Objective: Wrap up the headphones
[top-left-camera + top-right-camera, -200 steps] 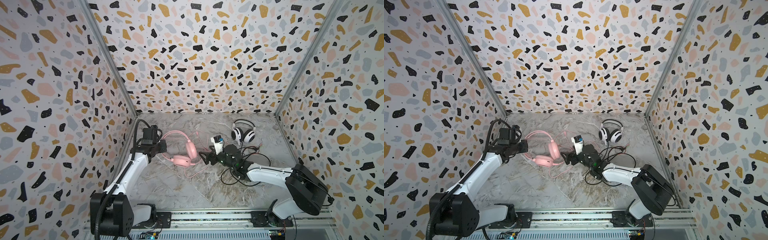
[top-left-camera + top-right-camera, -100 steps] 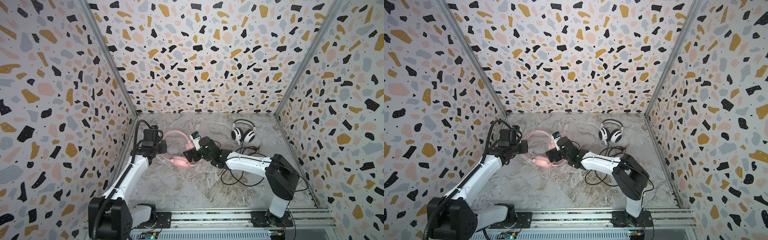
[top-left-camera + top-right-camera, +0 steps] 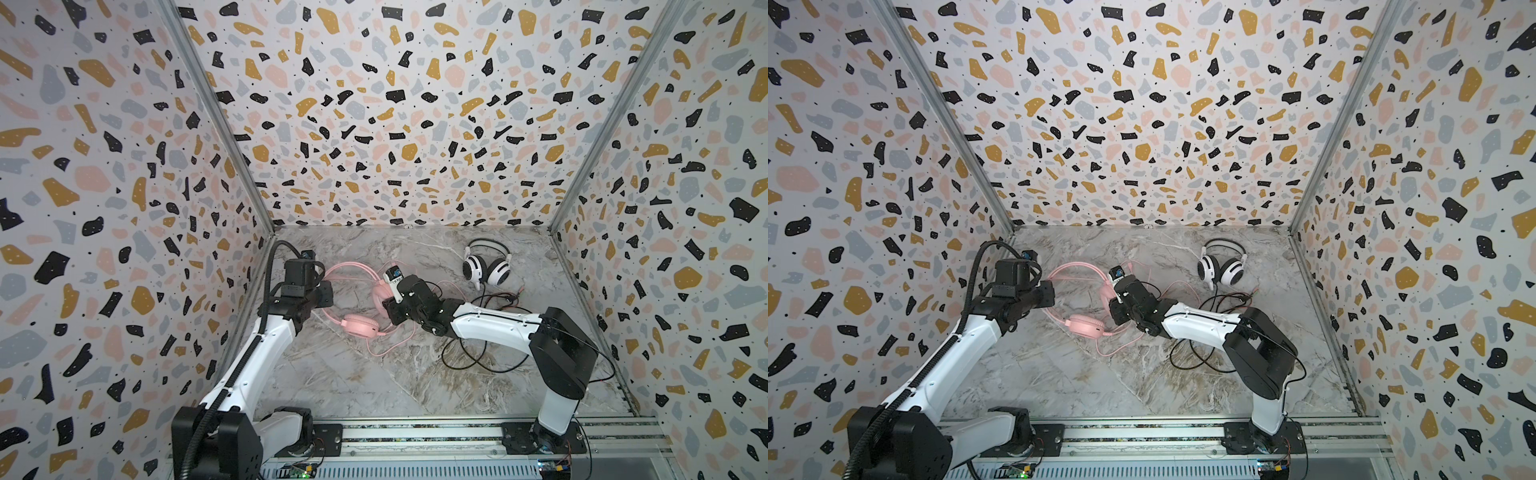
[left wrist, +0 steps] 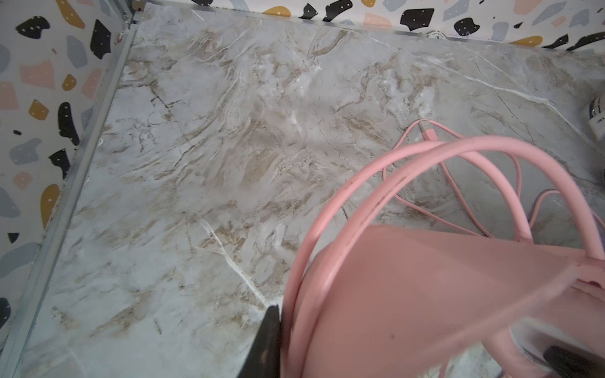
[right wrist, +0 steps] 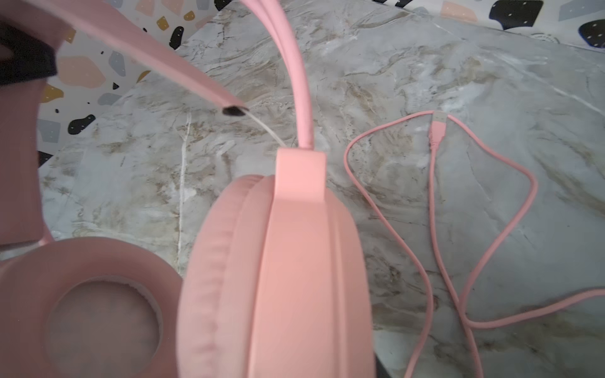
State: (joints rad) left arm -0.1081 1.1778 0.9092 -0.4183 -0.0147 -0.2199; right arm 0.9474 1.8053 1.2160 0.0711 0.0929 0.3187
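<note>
Pink headphones between left tool and right tool, both grips unclear; only top views show the black cable.

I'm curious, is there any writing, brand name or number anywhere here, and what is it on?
Nothing here reads clearly enough to quote.
white-and-black headphones: faint dark print on an ear cup, too blurred to read.
round sticker at the foot of the back wall: too small to read.
pink headphones: no lettering shows.
</note>
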